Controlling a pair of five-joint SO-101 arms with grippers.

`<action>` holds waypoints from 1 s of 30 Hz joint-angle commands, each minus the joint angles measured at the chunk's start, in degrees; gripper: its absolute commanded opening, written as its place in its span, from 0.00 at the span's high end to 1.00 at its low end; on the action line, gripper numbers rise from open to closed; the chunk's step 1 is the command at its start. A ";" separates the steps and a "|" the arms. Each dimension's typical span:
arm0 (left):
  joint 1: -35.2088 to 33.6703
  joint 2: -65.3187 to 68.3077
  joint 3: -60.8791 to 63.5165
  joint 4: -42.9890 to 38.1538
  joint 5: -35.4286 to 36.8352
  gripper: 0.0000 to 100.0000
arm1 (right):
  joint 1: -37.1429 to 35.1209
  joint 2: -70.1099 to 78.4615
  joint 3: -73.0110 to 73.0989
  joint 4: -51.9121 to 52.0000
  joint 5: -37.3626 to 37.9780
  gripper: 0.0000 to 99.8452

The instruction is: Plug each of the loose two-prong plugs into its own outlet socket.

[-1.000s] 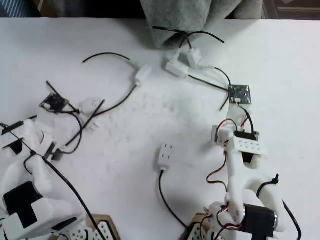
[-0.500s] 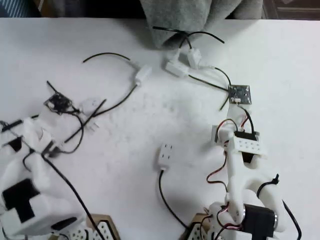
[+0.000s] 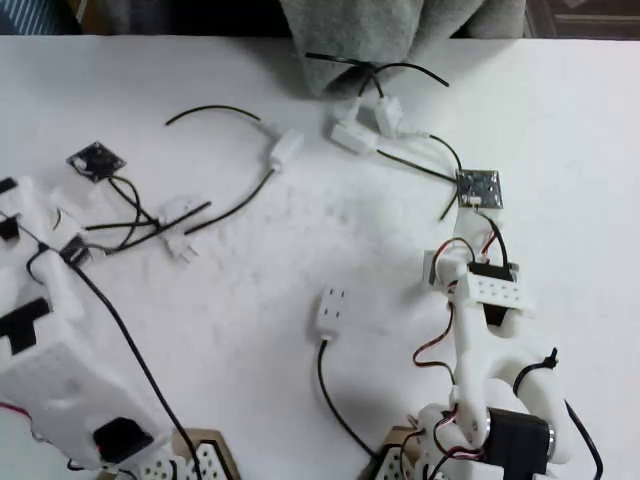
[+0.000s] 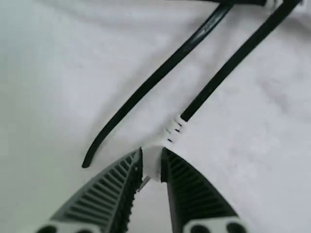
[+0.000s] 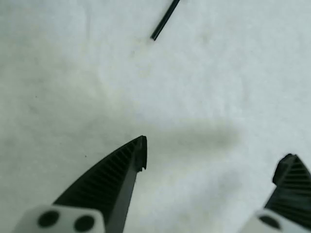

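While the left gripper [image 4: 151, 158] has its jaws clenched on the body of a white plug [image 4: 156, 144], w/ the plug's black cord [image 4: 218, 77] running away from it, the job looks to be at the pick-up stage: plug grasped, not yet brought to any socket. In the high view the left arm [image 3: 50, 350] sits at approx 9 o'clock. It is well apart from the socket block [image 3: 331, 308], which lies just below centre toward 6 o'clock, its own cable [image 3: 335, 400] trailing to the near edge. Can't tell from these shots which way the prongs face.

The right gripper [image 5: 215, 150] hangs w/ jaws spread wide and nothing between them, over the bare table [image 5: 73, 73] at approx 3 o'clock. A loose cord end [image 5: 164, 22] lies near it.

A second plug waits unplugged near the left gripper; a plug [image 3: 285, 148] at 11 o'clock and a pair of plugs [image 3: 350, 137] close together at 12 o'clock are already in sockets.

Next move, as I judge it: lift the held plug and carry it from 9 o'clock toward the block. Then turn the wrist so the prongs line up w/ a free pair of slots and press straight in. The block looks loose, so it will prob. slide under the push. The idle right gripper is the obvious one to brace it.
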 commanded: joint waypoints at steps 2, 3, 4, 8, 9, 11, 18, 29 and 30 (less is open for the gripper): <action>-2.15 1.80 -7.74 4.22 -1.32 0.90 | -0.40 -0.13 -0.70 -0.92 -0.18 0.60; -2.15 1.80 -8.35 4.13 -1.32 0.89 | -0.40 -0.13 -0.70 -0.92 -0.18 0.60; -2.24 1.80 -9.05 4.13 -1.32 0.89 | -0.40 -0.13 -0.70 -0.92 -0.18 0.60; -1.98 1.80 -12.04 4.40 -1.23 0.89 | -0.40 -0.13 -0.70 -0.92 -0.18 0.60; -1.98 1.80 -12.66 4.57 -1.23 0.89 | -0.40 -0.13 -0.70 -0.92 -0.18 0.60; -1.89 2.24 -13.45 4.57 -1.23 0.89 | -0.40 -0.13 -0.70 -0.92 -0.18 0.60; -0.22 4.88 -8.88 2.20 -3.25 0.89 | -0.40 -0.13 -0.70 -0.92 -0.09 0.60; -1.27 4.44 -7.12 6.33 -8.09 0.89 | -0.40 -0.13 -0.70 -0.92 -0.09 0.60; -1.71 4.62 -7.12 6.33 -8.09 0.89 | -0.40 -0.13 -0.70 -0.92 -0.09 0.60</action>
